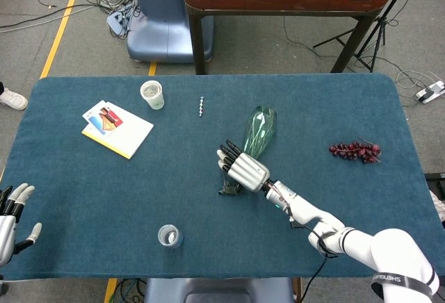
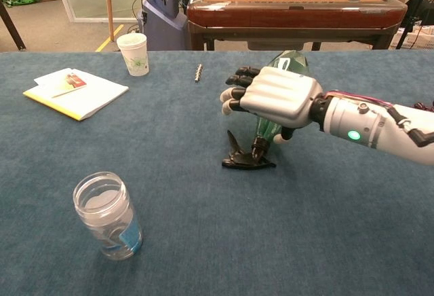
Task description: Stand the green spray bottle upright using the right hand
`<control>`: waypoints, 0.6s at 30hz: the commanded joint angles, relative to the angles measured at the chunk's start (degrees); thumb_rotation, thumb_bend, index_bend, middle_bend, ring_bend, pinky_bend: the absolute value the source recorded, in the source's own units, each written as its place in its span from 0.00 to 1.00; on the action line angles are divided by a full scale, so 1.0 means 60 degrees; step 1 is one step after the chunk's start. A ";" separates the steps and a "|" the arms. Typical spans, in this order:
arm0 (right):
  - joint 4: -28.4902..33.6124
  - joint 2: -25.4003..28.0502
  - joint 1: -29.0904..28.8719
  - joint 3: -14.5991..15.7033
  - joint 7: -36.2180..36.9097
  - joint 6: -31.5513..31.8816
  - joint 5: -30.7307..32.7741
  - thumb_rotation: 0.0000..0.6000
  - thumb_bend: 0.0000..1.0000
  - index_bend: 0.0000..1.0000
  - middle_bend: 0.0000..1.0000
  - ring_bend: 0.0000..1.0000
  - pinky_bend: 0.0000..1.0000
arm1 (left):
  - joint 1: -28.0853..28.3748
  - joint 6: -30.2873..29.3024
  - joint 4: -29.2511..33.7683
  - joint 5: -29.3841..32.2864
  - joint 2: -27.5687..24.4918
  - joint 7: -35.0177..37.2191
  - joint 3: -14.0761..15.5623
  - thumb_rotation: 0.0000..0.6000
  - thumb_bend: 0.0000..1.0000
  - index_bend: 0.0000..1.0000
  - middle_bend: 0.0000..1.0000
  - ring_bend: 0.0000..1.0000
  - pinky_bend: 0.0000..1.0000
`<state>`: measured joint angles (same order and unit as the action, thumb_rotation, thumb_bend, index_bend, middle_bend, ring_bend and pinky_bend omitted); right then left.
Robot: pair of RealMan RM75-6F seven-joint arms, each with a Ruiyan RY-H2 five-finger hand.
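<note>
The green spray bottle point(image 1: 259, 129) lies on the blue table, its base pointing to the far right and its black trigger head point(image 2: 241, 161) toward the near left. My right hand point(image 1: 241, 167) lies across the bottle's neck, palm down; in the chest view the right hand point(image 2: 274, 96) covers the middle of the bottle point(image 2: 288, 62). Its fingers reach out straight past the bottle, and the thumb sits under the neck on the near side. No closed grip shows. At the table's near left edge my left hand point(image 1: 12, 213) is empty, fingers apart.
A paper cup point(image 1: 152, 94) and a booklet point(image 1: 117, 129) lie at the far left. A glass jar point(image 2: 108, 214) stands near the front edge. A bunch of grapes point(image 1: 356, 151) lies to the right, and a small metal piece point(image 1: 201, 106) sits far centre.
</note>
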<state>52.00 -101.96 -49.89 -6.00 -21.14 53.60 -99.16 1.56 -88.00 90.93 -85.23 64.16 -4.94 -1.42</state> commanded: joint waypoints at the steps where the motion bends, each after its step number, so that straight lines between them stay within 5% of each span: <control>1: -0.0203 -0.0246 -0.0244 -0.0168 -0.0071 -0.0283 0.0274 1.00 0.07 0.25 0.15 0.04 0.09 | -0.0003 0.0024 -0.0031 0.0022 0.0017 0.0033 -0.0004 1.00 0.35 0.10 0.11 0.01 0.00; 18: -0.0247 -0.0044 -0.0441 -0.0017 0.0009 -0.0777 0.1093 1.00 0.18 0.38 0.27 0.04 0.09 | -0.0009 0.0057 0.0022 0.0014 0.0058 -0.0085 -0.0005 1.00 0.35 0.10 0.11 0.01 0.00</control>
<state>50.58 -102.22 -52.49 -6.16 -21.11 48.98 -92.66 1.50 -87.69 91.05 -85.13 64.50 -5.42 -1.47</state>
